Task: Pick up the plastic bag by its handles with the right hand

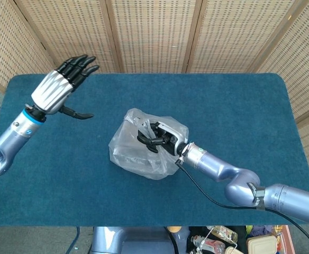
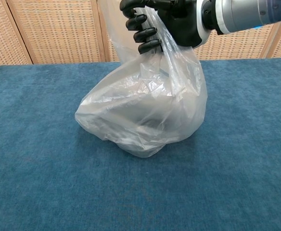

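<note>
Both views are bright and evenly lit, seemingly from overhead. Shadows on the bench (image 1: 234, 106) are soft and faint. The plastic bag (image 2: 145, 113) carries pale glare patches. Focus is sharp, with slight bending at the head view's edges.

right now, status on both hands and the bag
Right hand grips plastic bag handles, bag bottom on table. Left hand open, off to the side. Nothing in the way.
</note>
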Controlling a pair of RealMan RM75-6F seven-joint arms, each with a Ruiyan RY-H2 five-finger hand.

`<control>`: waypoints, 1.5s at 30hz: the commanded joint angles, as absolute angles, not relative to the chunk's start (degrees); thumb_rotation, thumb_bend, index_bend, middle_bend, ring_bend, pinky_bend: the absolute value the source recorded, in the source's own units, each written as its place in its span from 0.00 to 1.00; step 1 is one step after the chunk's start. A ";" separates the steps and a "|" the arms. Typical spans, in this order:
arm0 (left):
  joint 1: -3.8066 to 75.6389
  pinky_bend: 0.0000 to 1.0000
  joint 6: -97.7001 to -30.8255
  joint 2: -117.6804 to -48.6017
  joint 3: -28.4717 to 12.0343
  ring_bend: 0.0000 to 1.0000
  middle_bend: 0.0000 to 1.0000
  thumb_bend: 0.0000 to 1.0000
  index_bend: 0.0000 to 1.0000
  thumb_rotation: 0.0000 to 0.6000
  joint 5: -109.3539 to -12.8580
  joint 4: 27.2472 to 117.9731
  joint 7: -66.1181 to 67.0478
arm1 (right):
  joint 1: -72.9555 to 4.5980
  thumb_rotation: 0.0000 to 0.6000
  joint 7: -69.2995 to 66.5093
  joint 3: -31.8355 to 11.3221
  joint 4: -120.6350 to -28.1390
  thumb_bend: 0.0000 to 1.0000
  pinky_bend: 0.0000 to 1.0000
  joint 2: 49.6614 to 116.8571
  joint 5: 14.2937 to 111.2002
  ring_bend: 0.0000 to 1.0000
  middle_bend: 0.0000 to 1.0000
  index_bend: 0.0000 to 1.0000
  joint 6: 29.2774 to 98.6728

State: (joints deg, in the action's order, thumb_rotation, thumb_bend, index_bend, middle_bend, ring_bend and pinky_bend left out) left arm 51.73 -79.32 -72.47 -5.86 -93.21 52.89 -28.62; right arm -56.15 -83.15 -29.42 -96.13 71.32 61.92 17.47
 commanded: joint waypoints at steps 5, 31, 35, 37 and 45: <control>41.96 0.05 -80.46 -65.71 -6.05 0.00 0.00 0.00 0.00 0.70 -85.66 60.16 -26.20 | -55.90 1.00 -78.76 -30.60 -98.34 1.00 0.85 69.57 57.67 0.85 0.81 0.66 17.37; 14.74 0.00 -89.22 -67.32 -4.32 0.00 0.00 0.00 0.00 1.00 -70.76 81.13 -15.77 | -68.87 1.00 -50.89 -21.94 -105.53 1.00 0.96 63.79 27.00 0.88 0.83 0.64 31.55; 14.52 0.00 -88.16 -67.99 -4.65 0.00 0.00 0.01 0.00 1.00 -71.63 80.46 -16.38 | -71.41 1.00 -46.93 -21.61 -107.21 1.00 0.96 62.82 22.12 0.88 0.83 0.65 33.58; 14.36 0.00 -88.56 -68.16 -4.70 0.00 0.00 0.01 0.00 1.00 -72.76 80.27 -16.06 | -72.61 1.00 -45.33 -21.70 -108.36 1.00 0.96 62.20 19.48 0.88 0.83 0.65 34.45; 13.83 0.00 -87.14 -68.02 -4.90 0.00 0.00 0.01 0.00 1.00 -75.42 80.54 -17.20 | -74.76 1.00 -41.10 -24.87 -112.63 1.00 0.96 61.07 12.97 0.88 0.83 0.65 39.53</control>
State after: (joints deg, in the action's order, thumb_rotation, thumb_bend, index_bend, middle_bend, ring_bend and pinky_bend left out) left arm 13.91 -87.35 -68.09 -4.87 -75.17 80.46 -16.97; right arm -74.30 -41.91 -24.05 -111.83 61.32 13.69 38.60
